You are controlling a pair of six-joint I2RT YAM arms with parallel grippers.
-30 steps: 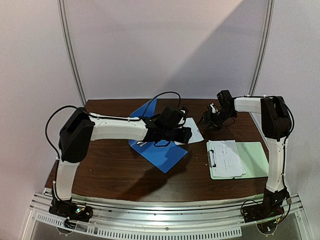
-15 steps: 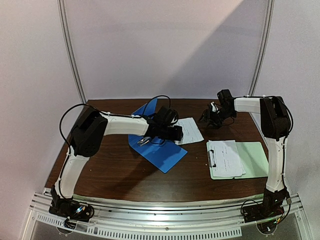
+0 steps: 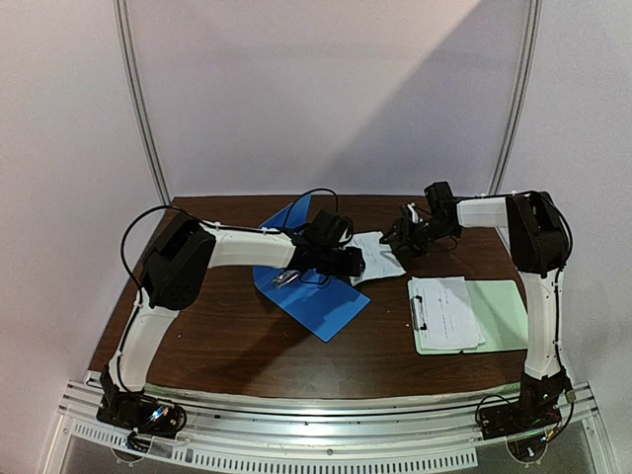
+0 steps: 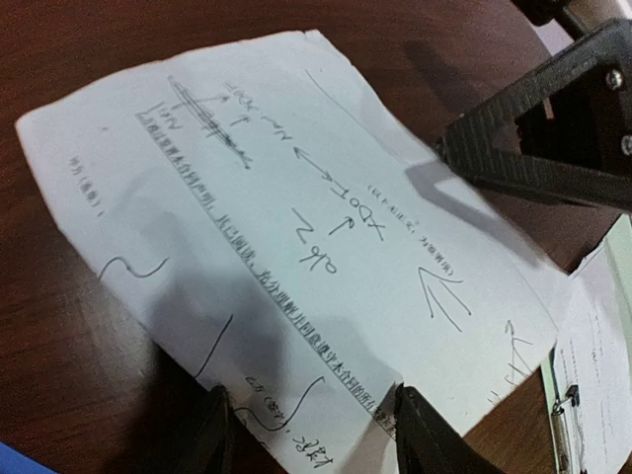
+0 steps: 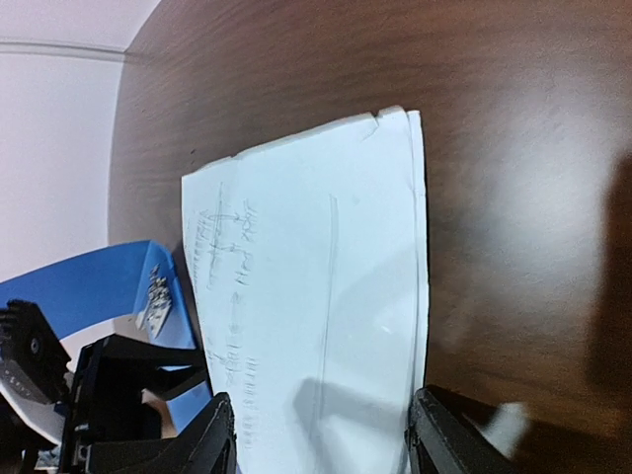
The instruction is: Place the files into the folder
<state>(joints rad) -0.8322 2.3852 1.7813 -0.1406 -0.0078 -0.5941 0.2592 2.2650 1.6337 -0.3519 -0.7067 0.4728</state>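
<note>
The files are white sheets with faint writing, lying flat on the table just right of the open blue folder. My left gripper is open and low at the sheets' left edge. In the left wrist view its gripper straddles the near edge of the top sheet. My right gripper is open at the sheets' right side. In the right wrist view its gripper spans the two stacked sheets, with the folder and its metal clip beyond.
A pale green clipboard holding its own white paper lies at the right front. Its clip end shows in the left wrist view. One folder cover stands tilted up at the back. The table's back edge runs along the wall.
The left arm has dropped and its gripper has settled at the sheets' left edge. The right gripper has moved left to the sheets' right side.
</note>
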